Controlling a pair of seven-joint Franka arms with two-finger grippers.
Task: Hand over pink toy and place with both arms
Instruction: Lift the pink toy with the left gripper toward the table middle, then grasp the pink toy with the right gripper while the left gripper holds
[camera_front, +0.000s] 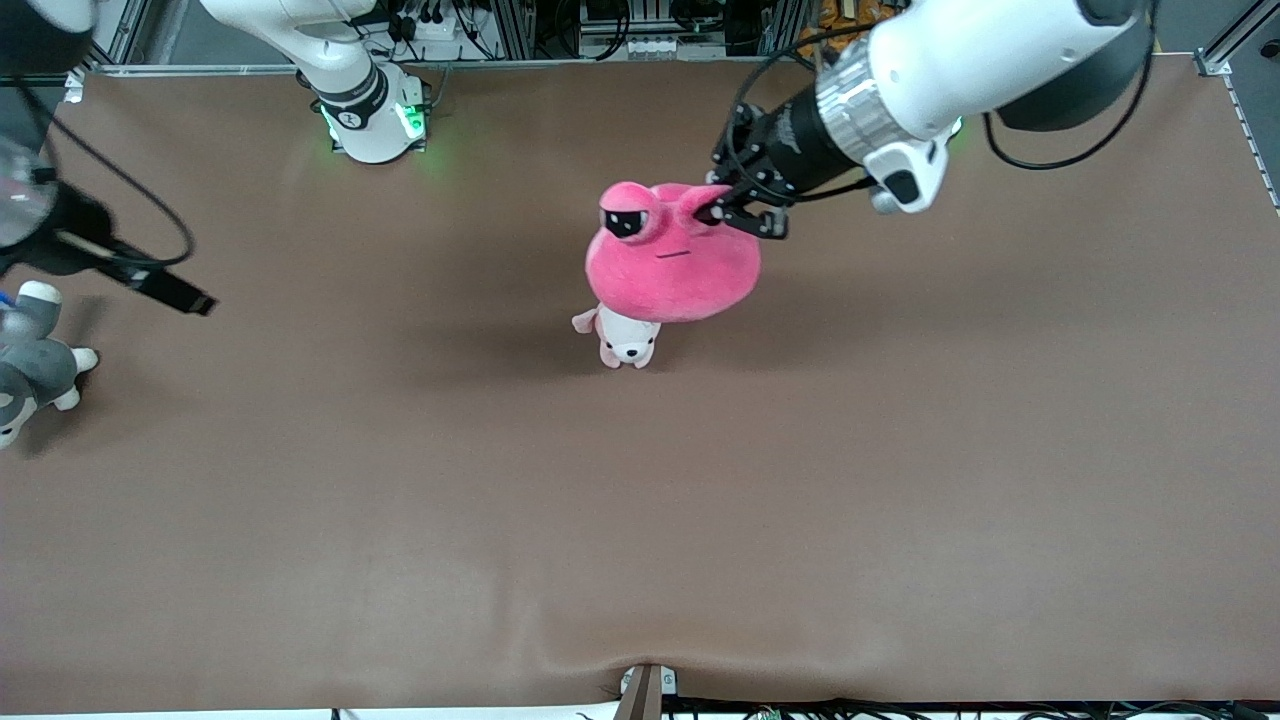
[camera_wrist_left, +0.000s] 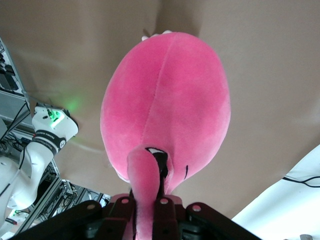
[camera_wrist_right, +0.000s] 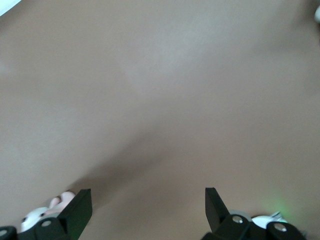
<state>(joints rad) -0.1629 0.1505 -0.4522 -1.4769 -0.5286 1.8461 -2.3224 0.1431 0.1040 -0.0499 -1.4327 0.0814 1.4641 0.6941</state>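
Observation:
The pink toy (camera_front: 675, 270), a hot-pink round plush with half-lidded black eyes, hangs in the air over the middle of the table. My left gripper (camera_front: 715, 210) is shut on one of its bulging eye stalks. In the left wrist view the pink toy (camera_wrist_left: 170, 105) fills the middle and the left gripper (camera_wrist_left: 145, 215) pinches the stalk between both fingers. My right gripper (camera_front: 195, 300) is open and empty, up in the air at the right arm's end of the table. In the right wrist view the right gripper (camera_wrist_right: 147, 200) has bare table between its fingertips.
A small pale pink-and-white puppy plush (camera_front: 628, 340) stands on the table right under the pink toy. A grey-and-white plush animal (camera_front: 35, 370) lies at the right arm's end of the table, below the right gripper. The table (camera_front: 700, 520) is covered in brown cloth.

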